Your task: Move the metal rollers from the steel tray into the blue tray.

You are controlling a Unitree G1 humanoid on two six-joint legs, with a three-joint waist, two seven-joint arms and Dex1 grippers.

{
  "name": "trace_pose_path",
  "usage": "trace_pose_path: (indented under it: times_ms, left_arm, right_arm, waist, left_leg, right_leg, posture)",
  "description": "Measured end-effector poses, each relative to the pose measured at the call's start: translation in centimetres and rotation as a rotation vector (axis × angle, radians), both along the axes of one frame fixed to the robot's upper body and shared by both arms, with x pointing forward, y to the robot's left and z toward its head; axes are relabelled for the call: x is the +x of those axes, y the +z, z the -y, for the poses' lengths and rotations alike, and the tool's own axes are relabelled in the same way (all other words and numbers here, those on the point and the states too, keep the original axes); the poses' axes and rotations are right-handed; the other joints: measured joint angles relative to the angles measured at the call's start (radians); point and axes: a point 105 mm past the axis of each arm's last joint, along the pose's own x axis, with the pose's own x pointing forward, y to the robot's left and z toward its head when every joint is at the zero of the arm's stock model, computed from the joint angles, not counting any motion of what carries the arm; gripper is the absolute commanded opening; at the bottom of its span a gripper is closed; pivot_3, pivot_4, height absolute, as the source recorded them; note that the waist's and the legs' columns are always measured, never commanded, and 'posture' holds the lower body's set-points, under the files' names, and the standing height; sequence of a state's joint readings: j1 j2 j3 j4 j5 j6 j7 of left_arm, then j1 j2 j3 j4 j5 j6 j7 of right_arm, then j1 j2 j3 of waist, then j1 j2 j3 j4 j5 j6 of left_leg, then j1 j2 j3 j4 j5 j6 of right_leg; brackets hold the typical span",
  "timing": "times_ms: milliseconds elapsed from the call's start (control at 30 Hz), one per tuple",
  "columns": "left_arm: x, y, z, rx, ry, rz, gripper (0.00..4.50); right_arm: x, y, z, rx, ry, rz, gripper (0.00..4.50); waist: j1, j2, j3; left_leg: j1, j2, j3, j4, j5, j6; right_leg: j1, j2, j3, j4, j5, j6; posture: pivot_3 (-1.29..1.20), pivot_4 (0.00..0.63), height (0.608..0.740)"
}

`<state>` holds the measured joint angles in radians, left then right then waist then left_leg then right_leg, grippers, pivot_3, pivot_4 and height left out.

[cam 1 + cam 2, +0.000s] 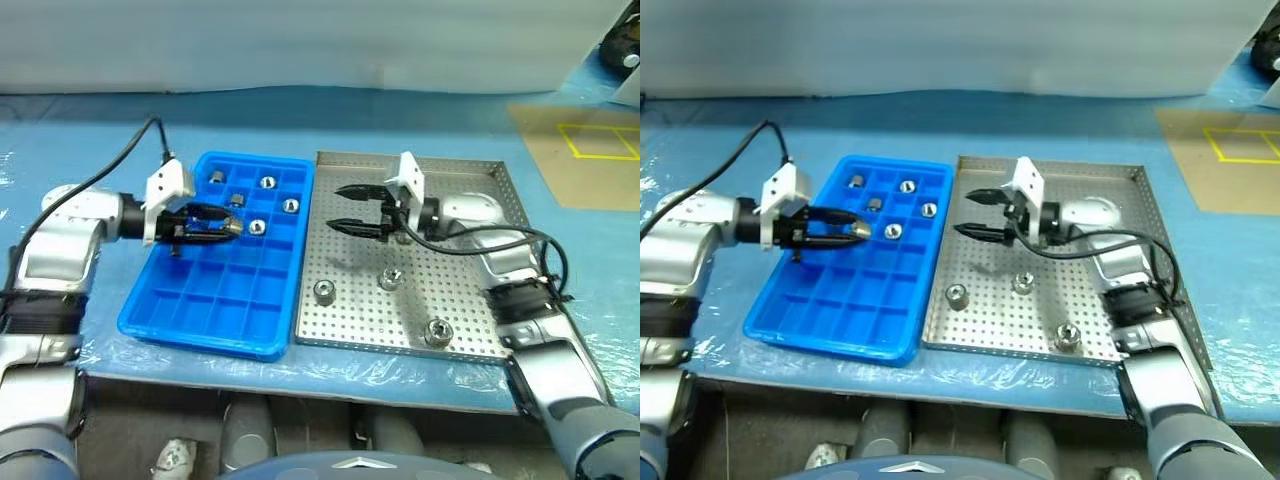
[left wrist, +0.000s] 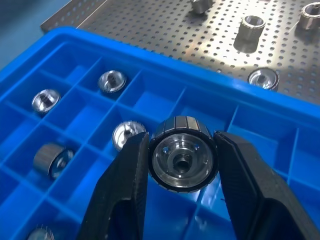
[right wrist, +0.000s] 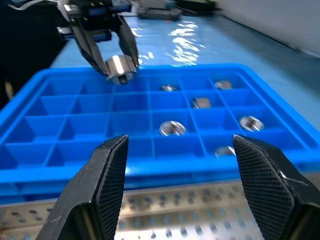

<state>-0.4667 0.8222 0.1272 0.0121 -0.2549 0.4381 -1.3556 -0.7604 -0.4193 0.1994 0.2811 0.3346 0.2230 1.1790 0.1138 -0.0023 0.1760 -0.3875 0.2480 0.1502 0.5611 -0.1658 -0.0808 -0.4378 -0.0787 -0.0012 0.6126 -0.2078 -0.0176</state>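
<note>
You've got five rollers (image 1: 267, 182) in the blue tray (image 1: 190, 306), a sixth clamped in the left hand (image 1: 222, 224) above it, three on the steel tray (image 1: 478, 238), right hand (image 1: 346, 208) open, empty.

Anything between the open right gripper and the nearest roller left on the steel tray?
Nothing: left eye view shows bare perforated steel tray floor between right gripper and nearest roller.

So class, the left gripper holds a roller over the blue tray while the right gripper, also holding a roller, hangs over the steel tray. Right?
Not quite. The right gripper is open and empty, as the right wrist view shows. The left gripper does hold a roller over the blue tray, and the right hangs over the steel tray.
</note>
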Motion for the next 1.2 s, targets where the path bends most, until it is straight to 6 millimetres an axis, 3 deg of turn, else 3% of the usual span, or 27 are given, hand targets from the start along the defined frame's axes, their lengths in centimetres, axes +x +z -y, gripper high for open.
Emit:
trace_pose_path:
  times_ms: [200, 400, 833, 1067, 1200]
  left_arm:
    - [-1.0, -1.2, -3.1, -0.015, 0.187, -0.004, 1.69]
    - [-1.6, -3.2, -5.3, 0.0, 0.313, -0.009, 1.69]
    - [-0.9, -5.3, -5.2, -0.002, 0.315, -0.015, 1.69]
    - [0.1, -5.5, -5.2, 0.011, 0.298, 0.015, 3.93]
    - [0.3, -5.1, -5.3, 0.005, 0.297, -0.004, 3.93]
  right_arm:
    - [0.4, -0.2, -2.0, -0.001, 0.091, -0.005, 3.38]
    - [0.4, -0.6, -2.2, -0.017, 0.115, -0.009, 3.38]
    - [0.2, -1.2, -1.3, -0.028, 0.093, -0.02, 3.38]
    - [-0.1, -1.5, -0.8, -0.036, 0.069, -0.016, 3.38]
    - [-0.1, -1.5, -0.5, -0.041, 0.054, -0.015, 3.38]
  waist:
    - [0.04, 0.0, 0.0]
    - [0.068, 0.0, 0.0]
    - [0.066, 0.0, 0.0]
    - [0.063, 0.0, -0.001]
    - [0.061, 0.0, -0.001]
  left_leg:
    - [-0.001, 0.001, -0.001, 0.001, 0.0, 0.001]
    - [-0.001, 0.002, -0.001, 0.002, 0.0, 0.0]
    - [0.003, 0.006, -0.001, 0.002, 0.003, -0.005]
    - [0.004, 0.006, -0.001, 0.002, 0.003, -0.006]
    - [0.004, 0.006, -0.001, 0.002, 0.004, -0.007]
  right_leg:
    - [-0.001, 0.0, -0.001, 0.002, 0.0, -0.001]
    - [-0.001, 0.0, -0.001, 0.004, 0.0, -0.001]
    - [-0.002, 0.004, 0.001, 0.011, -0.001, -0.002]
    - [-0.001, 0.005, 0.001, 0.011, -0.001, -0.002]
    - [-0.002, 0.005, 0.001, 0.012, -0.001, -0.002]
  posture:
    - [0.38, 0.15, 0.74]
    - [0.37, 0.15, 0.74]
    - [0.3, 0.15, 0.74]
    - [0.27, 0.15, 0.74]
    - [0.25, 0.15, 0.74]
